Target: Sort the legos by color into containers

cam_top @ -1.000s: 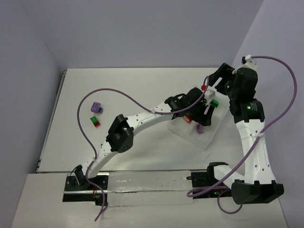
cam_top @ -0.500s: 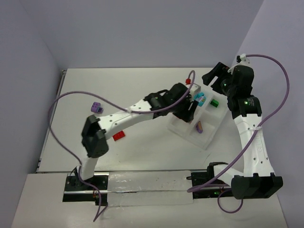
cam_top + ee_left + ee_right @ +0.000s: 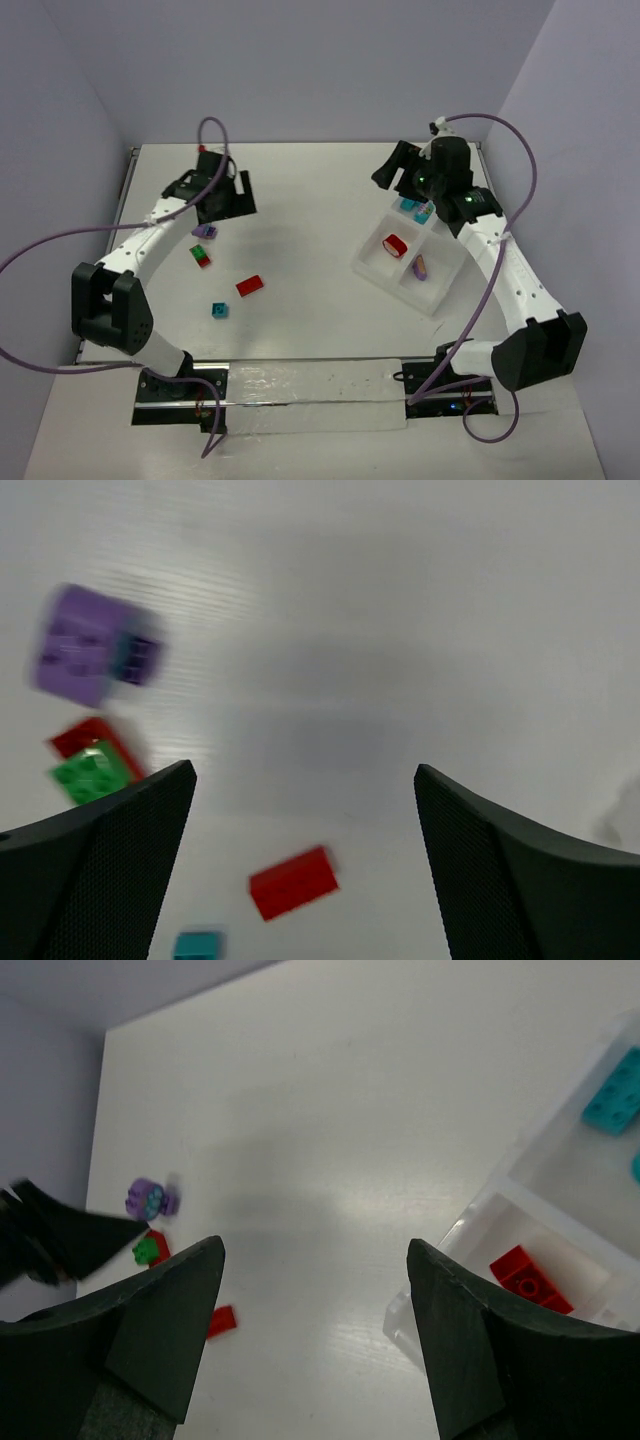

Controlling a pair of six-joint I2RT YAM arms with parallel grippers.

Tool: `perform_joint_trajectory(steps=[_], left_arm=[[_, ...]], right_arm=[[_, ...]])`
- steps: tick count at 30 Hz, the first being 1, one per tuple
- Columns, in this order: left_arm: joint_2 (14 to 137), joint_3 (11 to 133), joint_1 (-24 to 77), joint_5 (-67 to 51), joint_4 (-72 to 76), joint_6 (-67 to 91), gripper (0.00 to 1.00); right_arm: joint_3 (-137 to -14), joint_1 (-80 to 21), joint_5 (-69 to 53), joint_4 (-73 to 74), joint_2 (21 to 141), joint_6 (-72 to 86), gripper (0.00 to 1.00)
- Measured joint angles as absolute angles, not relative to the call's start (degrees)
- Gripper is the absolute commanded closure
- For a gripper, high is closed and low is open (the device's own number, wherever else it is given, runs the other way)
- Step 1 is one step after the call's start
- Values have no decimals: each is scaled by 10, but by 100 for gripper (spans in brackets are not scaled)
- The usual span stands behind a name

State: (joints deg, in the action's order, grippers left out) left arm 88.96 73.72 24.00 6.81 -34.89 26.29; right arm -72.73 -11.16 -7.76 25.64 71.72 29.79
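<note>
- The tray (image 3: 432,293) sits at an angle on the right part of the table (image 3: 320,200). It is divided into four square compartments in a two-by-two grid.
- The compartment nearest the middle of the table holds one red brick (image 3: 395,245).
- The far compartment next to it holds two teal bricks (image 3: 408,205), lying close together.
- The near compartment holds a single purple brick (image 3: 422,267).
- The fourth compartment, on the right side, is mostly covered by the right arm, so I cannot tell what is in it.
- Several bricks lie loose on the left part of the table, well apart from the tray.
- Farthest back is a loose purple brick (image 3: 204,231).
- Nearer than that, a green brick (image 3: 90,777) touches a small red brick (image 3: 82,738).
- Nearer still are a flat red brick (image 3: 250,285) and then a loose teal brick (image 3: 218,310).
- The left end effector (image 3: 303,772) hangs over the table close to the loose purple brick. Its jaws are spread wide with nothing between them, so it is released.
- The right end effector (image 3: 315,1248) hangs just past the tray's far corner. Its jaws are apart and empty, so it is also released.
</note>
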Motion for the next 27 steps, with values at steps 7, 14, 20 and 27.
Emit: perform_joint_trajectory(steps=[7, 14, 20, 27], left_arm=[[938, 760, 112, 138, -361, 248, 1], [1032, 784, 94, 156, -377, 233, 1], [1060, 787, 86, 171, -382, 230, 1], [1060, 787, 81, 199, -375, 229, 1]], right_arm=[[-714, -143, -79, 255, 760, 298, 19], [-712, -143, -77, 253, 760, 297, 18], [-712, -143, -77, 253, 762, 293, 18], [-712, -143, -78, 253, 766, 291, 18]])
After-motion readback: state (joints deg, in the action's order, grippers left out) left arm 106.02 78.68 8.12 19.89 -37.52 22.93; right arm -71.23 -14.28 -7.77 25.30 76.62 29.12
